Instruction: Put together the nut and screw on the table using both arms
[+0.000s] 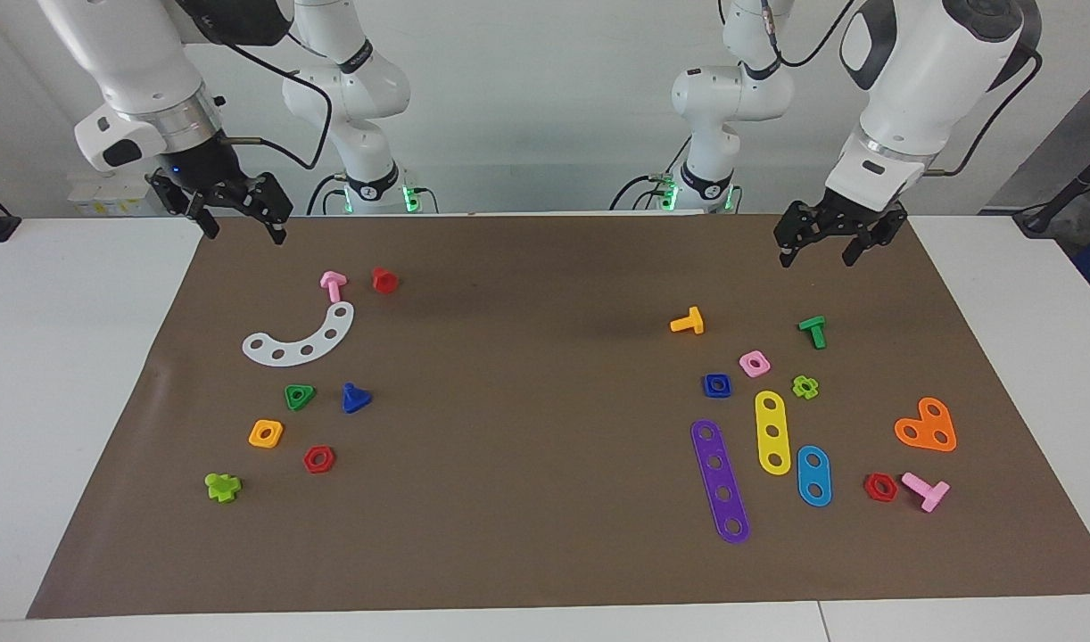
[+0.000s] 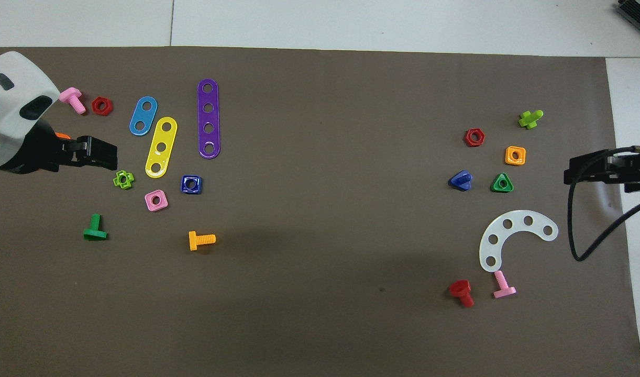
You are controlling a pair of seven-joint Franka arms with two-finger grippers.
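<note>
White tabletop [image 1: 81, 374] carries a large brown rectangular mat [image 1: 527, 499]. Both black two-finger grippers hang spread and empty over its two ends: left gripper [image 1: 820, 251], right gripper [image 1: 242, 227]. Toward the left arm's end of the mat lies the flat dark-blue square plastic nut [image 1: 716, 385], hole upward. Toward the right arm's end, the dark-blue triangular-headed plastic screw [image 1: 356, 399] rests with its stub tilted upward, toward the robots.

Two glossy white jointed arms [image 1: 902, 80] with rounded casings, grey-black joint rings and silver wrist bands end in black grippers, trail thin black cables, and show green lights at their bases.
</note>
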